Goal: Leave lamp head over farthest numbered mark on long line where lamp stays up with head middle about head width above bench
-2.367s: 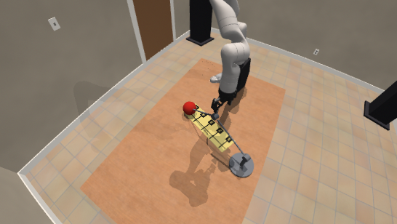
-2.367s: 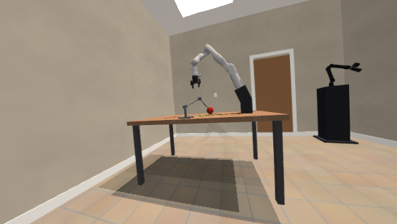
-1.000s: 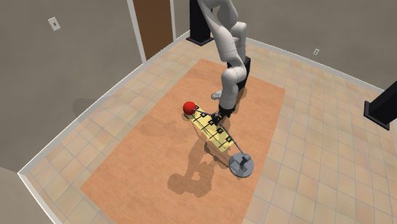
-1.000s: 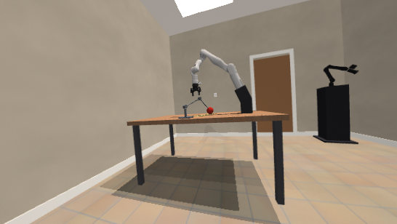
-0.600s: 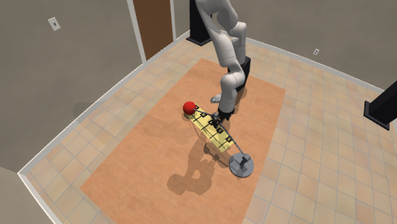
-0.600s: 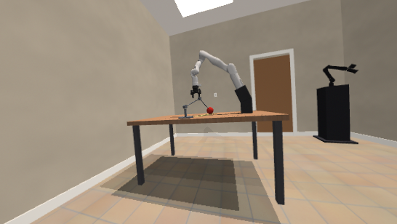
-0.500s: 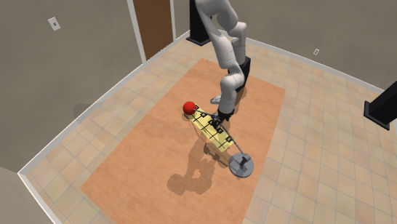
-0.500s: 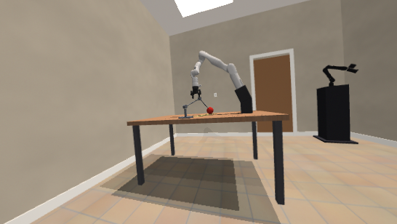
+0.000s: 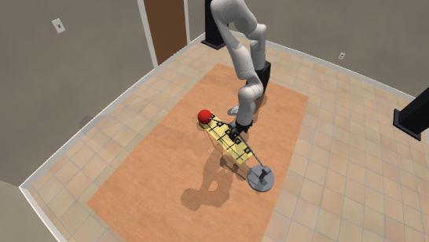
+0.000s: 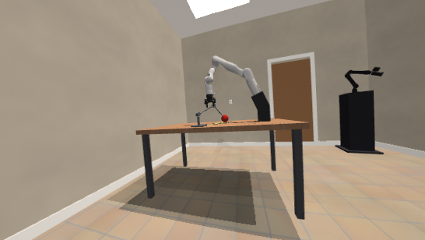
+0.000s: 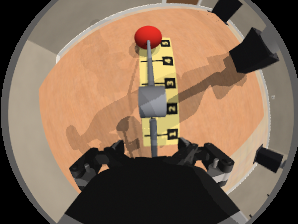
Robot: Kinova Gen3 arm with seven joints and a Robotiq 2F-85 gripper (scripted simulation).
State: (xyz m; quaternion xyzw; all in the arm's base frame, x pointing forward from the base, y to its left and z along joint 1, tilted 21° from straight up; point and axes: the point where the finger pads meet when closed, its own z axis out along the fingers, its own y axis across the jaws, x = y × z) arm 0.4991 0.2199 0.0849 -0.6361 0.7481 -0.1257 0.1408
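The lamp has a round grey base (image 9: 260,177) (image 10: 198,125) and two thin arms that meet at a grey elbow block (image 11: 152,102). Its red ball head (image 9: 204,116) (image 10: 224,118) (image 11: 147,34) sits low, close above the bench, at the far end of the yellow strip (image 9: 236,152) (image 11: 144,137) with numbered marks. The strip runs from near the base out to the head. My gripper (image 9: 236,131) (image 10: 210,103) (image 11: 150,145) is open and empty. It hangs just above the lamp's raised elbow, with one finger on each side of the arm line.
The wooden bench (image 9: 157,177) (image 10: 249,124) (image 11: 80,96) carries only the lamp, the strip and my arm's black mount (image 9: 264,75). Black pedestals (image 9: 412,114) (image 10: 356,121) stand on the floor beyond it, and a brown door (image 9: 165,23) is in the far wall.
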